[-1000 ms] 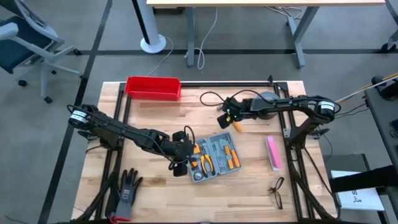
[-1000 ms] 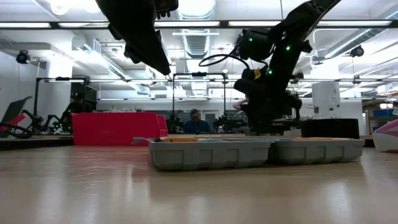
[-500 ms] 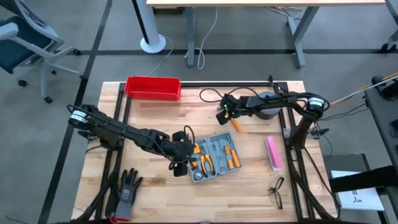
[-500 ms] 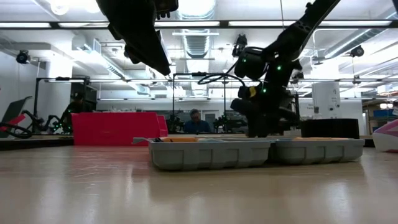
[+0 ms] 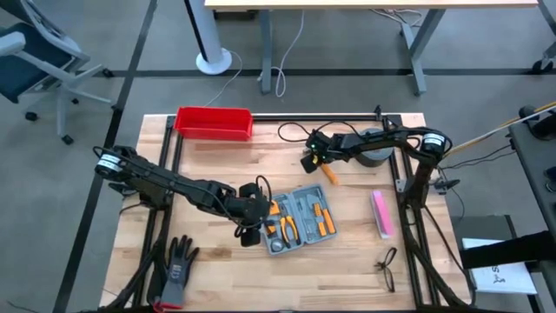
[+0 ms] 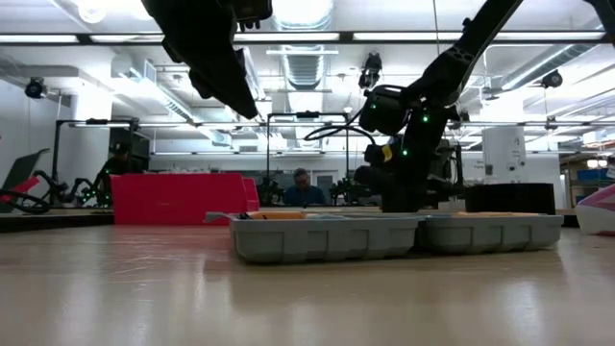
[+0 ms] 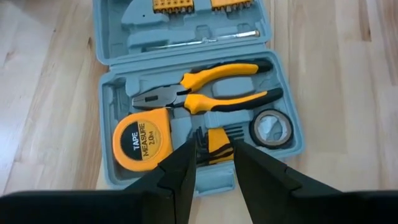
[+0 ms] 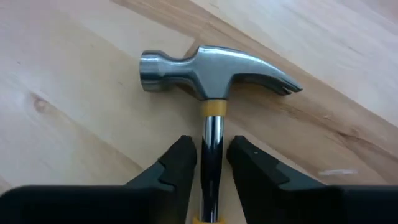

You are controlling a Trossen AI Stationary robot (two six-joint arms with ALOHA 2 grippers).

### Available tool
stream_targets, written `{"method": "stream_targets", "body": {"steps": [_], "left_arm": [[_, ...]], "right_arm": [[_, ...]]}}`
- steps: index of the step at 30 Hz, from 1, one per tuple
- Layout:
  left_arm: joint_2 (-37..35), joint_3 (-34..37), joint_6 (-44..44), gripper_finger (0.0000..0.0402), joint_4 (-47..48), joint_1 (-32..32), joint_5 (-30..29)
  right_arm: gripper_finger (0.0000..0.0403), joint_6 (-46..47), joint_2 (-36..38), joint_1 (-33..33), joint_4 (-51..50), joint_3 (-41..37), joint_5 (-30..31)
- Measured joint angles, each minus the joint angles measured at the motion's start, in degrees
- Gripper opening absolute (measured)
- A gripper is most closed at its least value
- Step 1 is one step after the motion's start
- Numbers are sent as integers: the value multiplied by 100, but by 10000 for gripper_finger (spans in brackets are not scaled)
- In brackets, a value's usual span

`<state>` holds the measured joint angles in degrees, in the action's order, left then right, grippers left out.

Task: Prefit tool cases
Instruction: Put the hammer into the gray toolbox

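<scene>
The grey-blue tool case (image 5: 300,217) lies open on the table, holding pliers, a yellow tape measure, a tape roll and a hex-key set (image 7: 214,138). My left gripper (image 7: 214,171) hovers open above the case's left half, its fingers over either side of the hex-key set; the low view shows it well above the case (image 6: 384,235). A steel hammer (image 8: 211,71) with an orange handle lies flat on the table (image 5: 328,174) beyond the case. My right gripper (image 8: 211,165) is low over it, open, with a finger close on each side of the steel shaft; whether they touch, I cannot tell.
A red bin (image 5: 213,122) sits at the far left edge. A pink block (image 5: 382,213) lies right of the case, a black glove (image 5: 178,265) at the near left, and glasses (image 5: 387,269) at the near right. A grey round object (image 5: 375,149) is under the right arm.
My right gripper has moved a little toward the table's left and far edge and come down onto the hammer's shaft behind the case. The hammer and the case have stayed where they were.
</scene>
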<state>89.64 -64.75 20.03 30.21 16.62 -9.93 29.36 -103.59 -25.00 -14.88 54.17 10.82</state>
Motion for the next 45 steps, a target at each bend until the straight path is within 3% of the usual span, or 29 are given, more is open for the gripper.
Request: {"method": "stream_targets", "body": {"steps": [5,7,17,28,35,45], "left_arm": [[-32,0,0,115,19,0,0],[-37,0,0,115,29,0,0],[-45,0,15,115,74,0,0],[-47,0,132,115,81,2,-39],[-52,0,388,115,72,-3,-533],[-52,0,820,115,-136,-14,-602]], "right_arm": [[23,-119,108,84,2,-14,-10],[14,-175,168,112,-11,-17,-34],[14,114,579,454,-417,-24,-69],[14,1634,1140,1532,-895,-22,-28],[14,2723,1160,2411,-920,68,122],[14,3979,663,3303,-1539,739,566]]}}
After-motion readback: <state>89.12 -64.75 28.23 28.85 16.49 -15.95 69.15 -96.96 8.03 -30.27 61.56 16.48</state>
